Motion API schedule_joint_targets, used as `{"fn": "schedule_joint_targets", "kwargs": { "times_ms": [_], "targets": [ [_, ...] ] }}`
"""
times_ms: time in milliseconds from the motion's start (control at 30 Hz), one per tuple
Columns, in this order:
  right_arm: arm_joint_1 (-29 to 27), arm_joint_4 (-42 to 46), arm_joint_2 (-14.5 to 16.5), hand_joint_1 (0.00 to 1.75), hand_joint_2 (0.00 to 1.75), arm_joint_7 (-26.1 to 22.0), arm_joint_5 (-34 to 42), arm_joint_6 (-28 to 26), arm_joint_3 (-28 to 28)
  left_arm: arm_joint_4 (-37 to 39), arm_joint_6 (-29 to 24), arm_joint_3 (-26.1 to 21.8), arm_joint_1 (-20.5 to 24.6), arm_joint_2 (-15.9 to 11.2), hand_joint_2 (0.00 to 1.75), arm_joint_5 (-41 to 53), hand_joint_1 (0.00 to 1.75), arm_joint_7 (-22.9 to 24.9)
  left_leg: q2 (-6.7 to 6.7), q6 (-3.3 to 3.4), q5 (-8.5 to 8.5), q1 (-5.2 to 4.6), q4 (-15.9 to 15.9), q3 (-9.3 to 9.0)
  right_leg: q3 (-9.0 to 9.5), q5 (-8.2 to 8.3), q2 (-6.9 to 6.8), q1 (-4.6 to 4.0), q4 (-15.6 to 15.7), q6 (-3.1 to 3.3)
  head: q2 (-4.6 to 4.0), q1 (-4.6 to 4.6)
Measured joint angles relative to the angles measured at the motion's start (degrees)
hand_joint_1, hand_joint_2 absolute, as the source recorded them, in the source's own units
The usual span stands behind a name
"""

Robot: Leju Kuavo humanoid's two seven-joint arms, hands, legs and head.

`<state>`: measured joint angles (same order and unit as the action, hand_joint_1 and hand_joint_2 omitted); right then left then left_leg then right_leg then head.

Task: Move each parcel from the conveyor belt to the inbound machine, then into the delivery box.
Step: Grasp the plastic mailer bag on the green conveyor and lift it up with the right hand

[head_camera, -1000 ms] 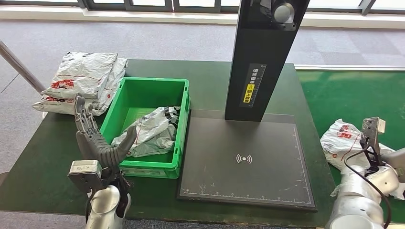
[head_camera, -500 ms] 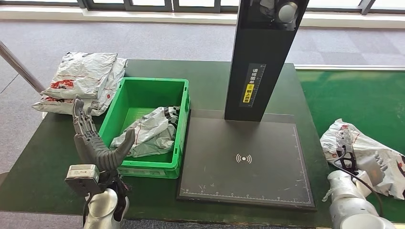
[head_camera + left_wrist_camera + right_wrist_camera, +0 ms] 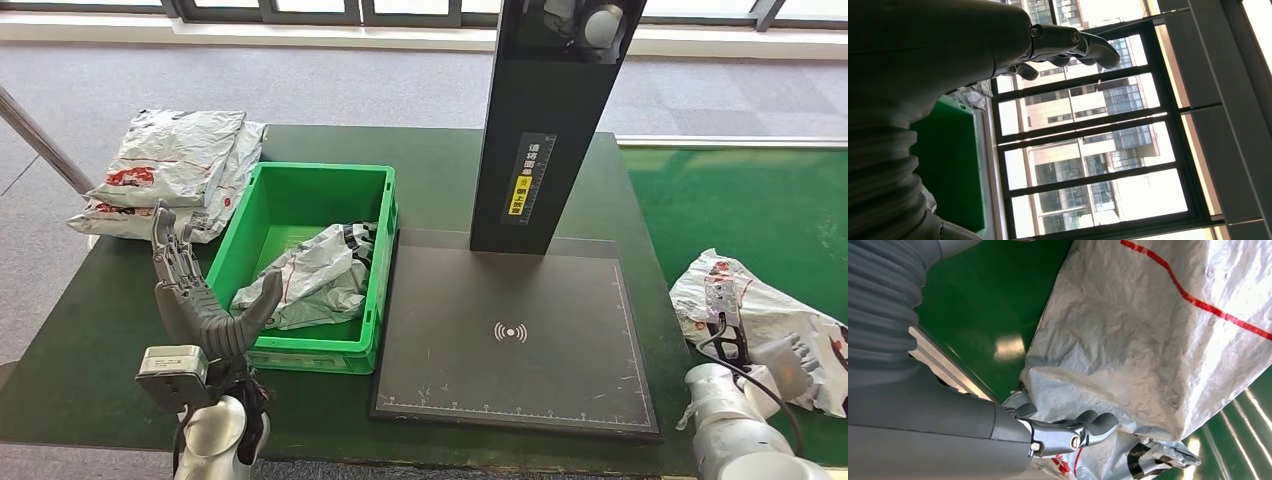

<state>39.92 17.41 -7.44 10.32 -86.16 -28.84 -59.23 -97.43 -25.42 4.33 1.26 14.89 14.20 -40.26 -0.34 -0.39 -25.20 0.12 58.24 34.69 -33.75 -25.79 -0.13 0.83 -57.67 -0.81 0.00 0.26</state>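
Note:
A white-grey parcel (image 3: 742, 298) with red markings lies on the green conveyor belt (image 3: 745, 205) at the right. My right hand (image 3: 792, 360) is low over the parcel's near end, fingers spread; in the right wrist view its fingers (image 3: 1075, 432) curl beside the crumpled parcel (image 3: 1148, 340) without gripping it. The inbound machine's dark scan plate (image 3: 510, 335) is bare under its black post (image 3: 545, 120). The green delivery box (image 3: 262, 205) holds one parcel (image 3: 320, 278). My left hand (image 3: 195, 300) stands raised and open by the box's front left corner, holding nothing.
Several parcels (image 3: 170, 165) are stacked on the dark green table (image 3: 440, 165) behind and left of the box. A slanting metal pole (image 3: 40, 140) stands off the table's left side. The left wrist view looks past the fingers (image 3: 1073, 42) at windows.
My right arm has dropped, bringing the hand down from above the belt onto the near end of the parcel. My left hand has shifted slightly left and stays open.

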Motion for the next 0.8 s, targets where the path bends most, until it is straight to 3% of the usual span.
{"fn": "schedule_joint_targets", "kwargs": {
  "times_ms": [200, 467, 800],
  "targets": [
    [-0.47, -0.24, -0.04, 0.00, 1.75, 0.28, -0.80, -2.32, 0.00, -0.28, 0.27, -0.04, -0.03, -0.01, 1.75, 0.18, 0.00, 0.00, 0.00, 0.00, 0.00, 0.00, 0.00, 0.00, -0.01, 0.00, 0.00, 0.00, 0.00, 0.00, 0.00, 0.00],
    [-1.90, -0.39, -0.48, 0.00, 1.75, 7.39, -2.99, -6.92, 0.08, -0.24, 1.34, -0.75, 0.19, 0.12, 1.75, 0.92, 0.00, 0.00, 0.00, 0.00, 0.00, 0.00, 0.00, 0.00, 0.00, 0.00, 0.00, 0.00, 0.00, 0.00, 0.00, 0.00],
    [-4.11, -0.68, -0.96, 0.00, 1.75, 7.69, -2.97, -8.57, 0.09, 0.08, 2.03, -1.11, 0.75, 0.31, 1.75, 0.94, 0.00, 0.01, 0.00, 0.00, -0.01, 0.00, 0.00, 0.00, -0.01, 0.00, -0.01, 0.00, 0.00, 0.00, 0.00, 0.00]
  ]
}}
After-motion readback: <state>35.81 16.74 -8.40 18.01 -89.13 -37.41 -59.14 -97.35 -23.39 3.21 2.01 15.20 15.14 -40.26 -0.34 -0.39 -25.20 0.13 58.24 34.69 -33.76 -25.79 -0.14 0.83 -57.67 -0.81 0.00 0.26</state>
